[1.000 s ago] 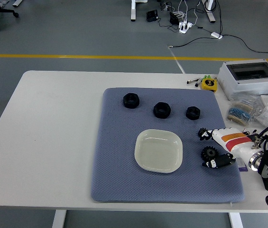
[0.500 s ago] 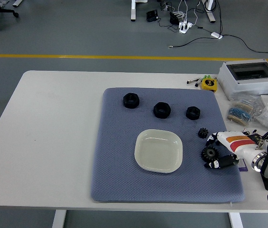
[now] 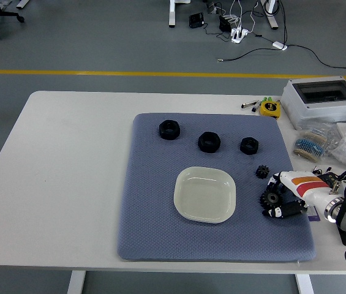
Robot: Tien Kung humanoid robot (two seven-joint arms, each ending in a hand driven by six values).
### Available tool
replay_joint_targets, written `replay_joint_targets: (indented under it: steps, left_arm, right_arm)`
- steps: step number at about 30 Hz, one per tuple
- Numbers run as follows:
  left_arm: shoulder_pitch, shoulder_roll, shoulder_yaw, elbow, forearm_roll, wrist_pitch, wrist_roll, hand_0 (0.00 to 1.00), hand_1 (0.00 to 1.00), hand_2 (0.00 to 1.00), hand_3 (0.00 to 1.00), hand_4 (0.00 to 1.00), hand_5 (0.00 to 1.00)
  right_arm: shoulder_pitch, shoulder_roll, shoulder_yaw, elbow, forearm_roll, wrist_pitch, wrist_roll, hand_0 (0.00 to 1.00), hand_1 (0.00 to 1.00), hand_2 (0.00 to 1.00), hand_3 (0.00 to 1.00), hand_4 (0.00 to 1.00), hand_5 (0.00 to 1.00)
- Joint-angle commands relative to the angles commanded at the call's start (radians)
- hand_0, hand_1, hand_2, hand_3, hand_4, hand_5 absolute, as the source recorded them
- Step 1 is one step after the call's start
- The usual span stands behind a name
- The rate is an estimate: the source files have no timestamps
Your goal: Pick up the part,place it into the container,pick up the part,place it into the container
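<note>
A cream square container sits on the blue-grey mat. My right hand reaches in from the right edge, just right of the container. Its fingers and thumb curl around a large black gear that still rests on the mat. A smaller black gear lies free just above the hand. Three black nuts lie in a row at the back of the mat: one at the left, one in the middle, one at the right. The left arm is out of sight.
A grey lidded box, a yellow tape measure and bags of small parts crowd the table's right side. The white table stretches out left of the mat.
My right hand has slid down and right, off the small gear, and its fingers have closed in around the large gear. The small gear now lies uncovered.
</note>
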Motion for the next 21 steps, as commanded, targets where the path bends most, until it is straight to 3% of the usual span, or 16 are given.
replay_joint_targets:
  steps: [5, 6, 11, 12, 21]
  left_arm:
    - [0.001, 0.0, 0.0, 0.0, 0.0, 0.0, 0.0, 0.702, 0.649, 0.665, 0.58, 0.674, 0.632]
    - [0.001, 0.0, 0.0, 0.0, 0.0, -0.001, 0.0, 0.703, 0.65, 0.665, 0.581, 0.673, 0.631]
    - [0.001, 0.0, -0.001, 0.0, 0.002, -0.001, 0.001, 0.703, 0.65, 0.665, 0.581, 0.673, 0.631]
    - [0.001, 0.0, -0.001, 0.0, 0.002, -0.001, 0.001, 0.703, 0.65, 0.665, 0.58, 0.674, 0.632]
    - [-0.001, 0.0, 0.002, -0.001, -0.002, -0.002, -0.001, 0.703, 0.65, 0.665, 0.582, 0.673, 0.629]
  right_arm:
    - [-0.001, 0.0, -0.002, 0.0, 0.014, -0.007, 0.003, 0.266, 0.425, 0.495, 0.536, 0.908, 0.364]
    - [-0.001, 0.001, -0.003, 0.001, 0.015, -0.009, 0.004, 0.207, 0.362, 0.451, 0.525, 0.729, 0.311]
    - [-0.001, 0.001, -0.004, 0.003, 0.023, -0.017, 0.006, 0.207, 0.362, 0.451, 0.525, 0.729, 0.311]
    - [-0.001, 0.001, -0.005, 0.003, 0.024, -0.018, 0.006, 0.124, 0.267, 0.376, 0.505, 0.689, 0.268]
    - [-0.002, 0.0, -0.003, 0.018, 0.026, -0.04, 0.009, 0.101, 0.227, 0.349, 0.499, 0.696, 0.229]
